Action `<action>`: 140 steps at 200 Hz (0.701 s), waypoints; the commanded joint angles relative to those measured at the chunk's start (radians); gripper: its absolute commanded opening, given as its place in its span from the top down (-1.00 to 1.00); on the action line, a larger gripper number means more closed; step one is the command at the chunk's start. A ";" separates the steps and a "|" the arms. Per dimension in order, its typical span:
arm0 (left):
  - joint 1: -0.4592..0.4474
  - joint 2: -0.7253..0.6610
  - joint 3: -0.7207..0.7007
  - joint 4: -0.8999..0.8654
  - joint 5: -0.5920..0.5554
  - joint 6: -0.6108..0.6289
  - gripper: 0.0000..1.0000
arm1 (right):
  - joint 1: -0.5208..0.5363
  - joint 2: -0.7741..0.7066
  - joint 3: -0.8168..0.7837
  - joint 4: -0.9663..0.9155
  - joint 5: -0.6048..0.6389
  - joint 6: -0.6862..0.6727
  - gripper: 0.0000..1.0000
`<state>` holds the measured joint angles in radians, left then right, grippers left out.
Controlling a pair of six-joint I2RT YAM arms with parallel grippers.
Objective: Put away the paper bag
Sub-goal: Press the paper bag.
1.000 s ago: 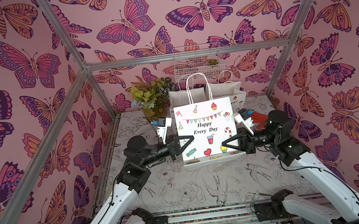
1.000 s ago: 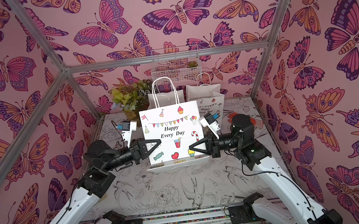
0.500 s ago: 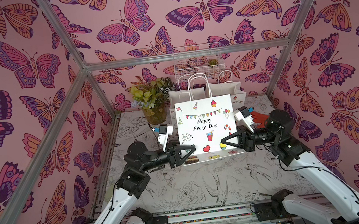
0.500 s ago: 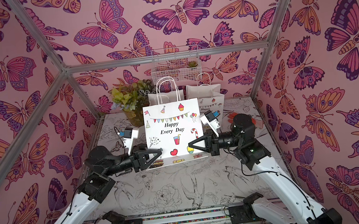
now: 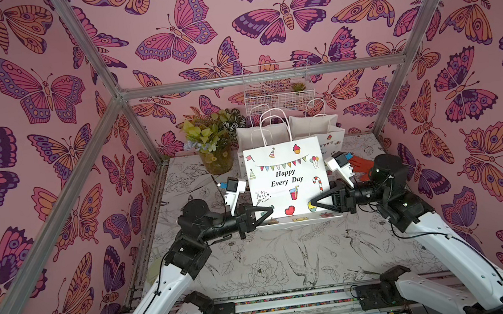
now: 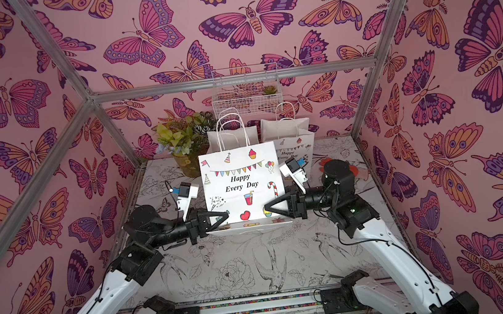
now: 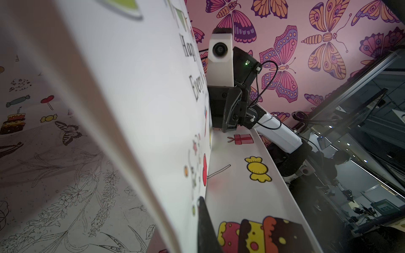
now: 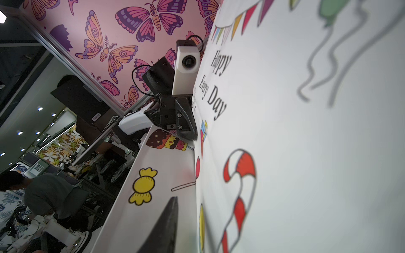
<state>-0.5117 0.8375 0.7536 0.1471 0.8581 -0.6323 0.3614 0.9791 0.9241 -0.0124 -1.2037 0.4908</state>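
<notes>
A: Where is the paper bag [image 5: 284,173] right now?

B: Above the middle of the tabletop [image 5: 287,256], upright, printed face toward the arms. It is just in front of 2 other bags [image 5: 311,125] and near the plant [image 5: 212,136] by the back wall. Its base is held up in the air, well above the surface.

A: How will it handle?

B: Light and thin, I'd judge, and probably empty. The broad face would bow or crease under a hard squeeze, and smooth paper can slip out of a pinch. The creased side edges low down, near the folded base, look the stiffest places to take it. I'd put 1 arm on each side so it does not swing.

A: And the jaws?

B: The left gripper [image 5: 265,215] has its jaws pressed together on the bag's lower left corner. The right gripper [image 5: 315,203] sits at the lower right edge. Its wrist view shows only 1 finger [image 8: 166,225] along the base fold, so I cannot tell whether that side is pinching or letting go.

A: What differs from 1 second ago?

B: The bag has barely shifted. The left gripper was partway up the left edge then and is now lower, at the corner. 0.5 seconds ago its jaws stood apart. The right gripper is where it was
</notes>
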 commanded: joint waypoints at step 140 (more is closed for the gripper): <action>0.016 0.025 0.004 -0.088 -0.074 -0.002 1.00 | 0.002 -0.109 0.014 0.022 -0.044 -0.039 -0.97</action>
<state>-0.5076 0.8486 0.7532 0.0685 0.8108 -0.6182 0.3614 0.9024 0.9413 -0.0467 -1.1988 0.4664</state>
